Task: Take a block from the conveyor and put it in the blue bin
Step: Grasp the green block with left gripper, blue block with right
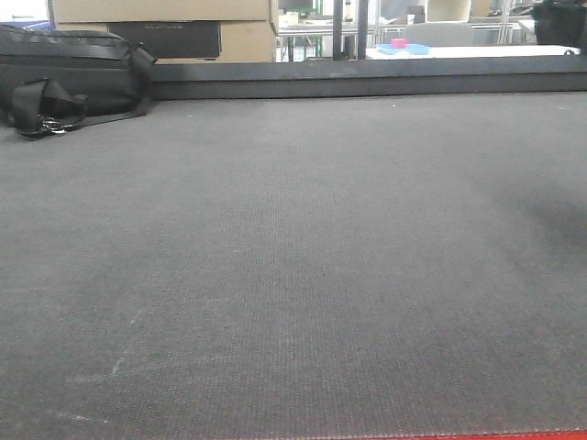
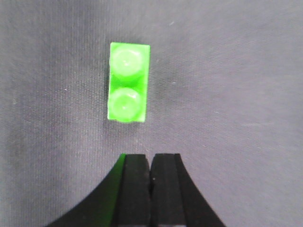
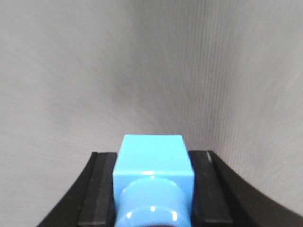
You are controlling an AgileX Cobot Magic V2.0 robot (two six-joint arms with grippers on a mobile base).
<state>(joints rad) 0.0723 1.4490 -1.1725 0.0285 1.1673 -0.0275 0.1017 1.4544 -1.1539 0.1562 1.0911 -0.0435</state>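
The light-blue glossy plastic block (image 3: 154, 163) sits clamped in the right gripper (image 3: 155, 189) above the grey conveyor belt (image 3: 71, 71). A green two-stud plastic block (image 2: 129, 88) lies on the belt at twelve o'clock from the left gripper (image 2: 151, 189), whose fingers are pressed together, empty; descending like that would likely knock it aside.

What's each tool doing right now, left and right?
Left tool: shut, empty; green block lies ahead.
Right tool: shut on blue block.
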